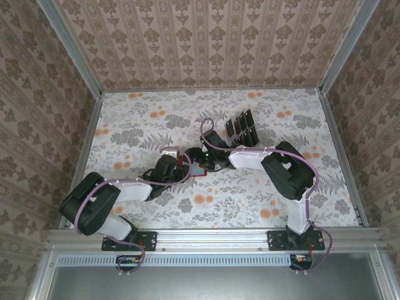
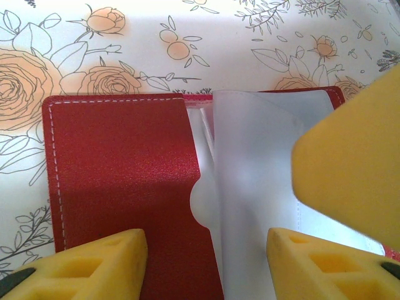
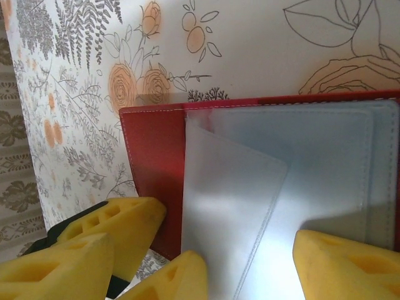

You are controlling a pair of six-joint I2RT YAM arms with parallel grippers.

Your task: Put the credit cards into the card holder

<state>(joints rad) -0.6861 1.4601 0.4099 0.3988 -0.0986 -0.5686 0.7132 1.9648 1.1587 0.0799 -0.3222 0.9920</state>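
Floral-print bench (image 1: 144,119), action at its centre. Small red folding card holder (image 2: 119,175) with pale grey-blue pockets lies open and flat there. Translucent sleeve flap (image 3: 231,206) loose over pockets, which look empty. Left gripper (image 2: 206,234) partly spread over the card holder's near edge, pinching nothing visible. Right gripper (image 3: 244,247) spread wide above the pale pockets, empty. Thin dark rectangular cards (image 1: 240,128) stand upright beyond the card holder, apart from it. Judged early: card holder opened, no card loaded, every insertion left.

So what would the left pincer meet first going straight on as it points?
The open card holder, lying flat right ahead of the left pincer; how close is unclear.
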